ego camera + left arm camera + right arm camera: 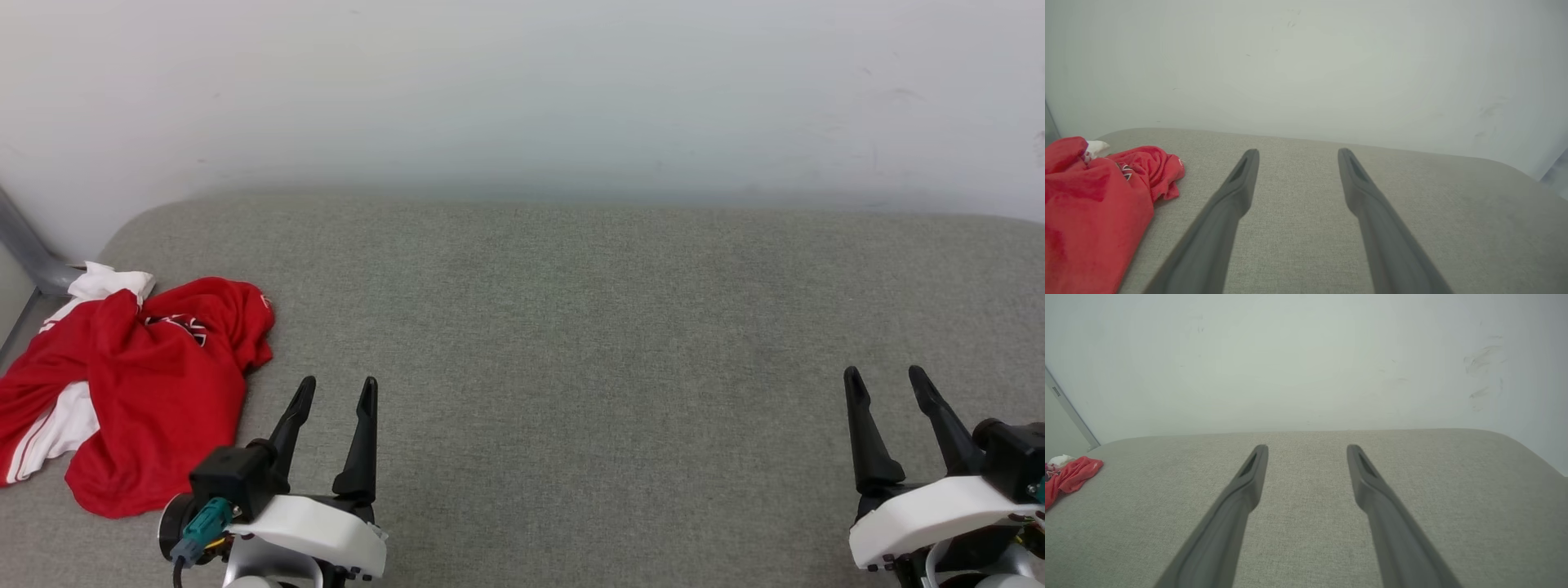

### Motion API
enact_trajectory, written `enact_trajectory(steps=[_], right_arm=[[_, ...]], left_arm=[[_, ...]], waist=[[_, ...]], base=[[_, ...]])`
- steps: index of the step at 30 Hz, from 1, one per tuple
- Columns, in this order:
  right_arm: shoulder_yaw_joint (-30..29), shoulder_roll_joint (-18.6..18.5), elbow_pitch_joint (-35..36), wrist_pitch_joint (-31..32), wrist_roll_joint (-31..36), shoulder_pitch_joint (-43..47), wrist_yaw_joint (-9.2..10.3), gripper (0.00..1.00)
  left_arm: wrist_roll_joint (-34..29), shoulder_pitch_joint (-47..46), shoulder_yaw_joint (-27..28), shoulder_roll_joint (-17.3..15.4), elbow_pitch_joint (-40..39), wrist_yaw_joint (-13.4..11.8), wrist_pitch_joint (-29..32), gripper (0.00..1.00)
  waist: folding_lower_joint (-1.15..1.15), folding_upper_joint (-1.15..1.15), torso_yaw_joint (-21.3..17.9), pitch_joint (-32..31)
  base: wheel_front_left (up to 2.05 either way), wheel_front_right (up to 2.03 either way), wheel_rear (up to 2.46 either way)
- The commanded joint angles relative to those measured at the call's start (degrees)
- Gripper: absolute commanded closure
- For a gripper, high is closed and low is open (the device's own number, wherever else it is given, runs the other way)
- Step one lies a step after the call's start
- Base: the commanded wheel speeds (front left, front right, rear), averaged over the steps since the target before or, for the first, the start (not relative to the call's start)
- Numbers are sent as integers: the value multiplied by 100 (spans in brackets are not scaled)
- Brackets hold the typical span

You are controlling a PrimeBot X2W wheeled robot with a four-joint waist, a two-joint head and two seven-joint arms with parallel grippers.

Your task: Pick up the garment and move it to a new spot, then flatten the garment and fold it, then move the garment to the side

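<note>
While garment (163, 384) lies crumpled at cushion (571, 327) left edge, left gripper (338, 382), right gripper (884, 371) spread apart; wide cushion between.

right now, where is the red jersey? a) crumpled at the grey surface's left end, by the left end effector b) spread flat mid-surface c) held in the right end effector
a: the red jersey lies crumpled at the left end of the grey fabric surface, just left of the open left end effector.

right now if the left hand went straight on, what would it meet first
For the left hand the way looks free over the grey cushion, probably to the white wall; the garment lies off to its left.
</note>
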State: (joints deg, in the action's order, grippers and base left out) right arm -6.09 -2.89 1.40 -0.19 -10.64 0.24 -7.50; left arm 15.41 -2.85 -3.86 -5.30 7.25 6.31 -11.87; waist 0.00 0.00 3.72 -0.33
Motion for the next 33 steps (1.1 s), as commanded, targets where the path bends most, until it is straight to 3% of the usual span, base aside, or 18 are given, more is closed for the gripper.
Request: enact_trajectory(steps=[1, 26, 33], right_arm=[[-12, 1, 65, -18, 155, 38, 2, 0], [-40, 3, 32, -156, 788, 78, 2, 0], [-49, 4, -38, -234, 681, 24, 2, 0]], left_arm=[[-129, -51, -26, -11, 27, 3, -58, 0], [-734, -142, -54, 67, 198, 75, -313, 0], [-677, -223, 56, 103, 223, 75, -335, 0]], waist=[[0, 0, 8, -1], [0, 0, 136, 9], [0, 0, 441, 40]], base=[[0, 0, 0], [0, 0, 0], [0, 0, 0]])
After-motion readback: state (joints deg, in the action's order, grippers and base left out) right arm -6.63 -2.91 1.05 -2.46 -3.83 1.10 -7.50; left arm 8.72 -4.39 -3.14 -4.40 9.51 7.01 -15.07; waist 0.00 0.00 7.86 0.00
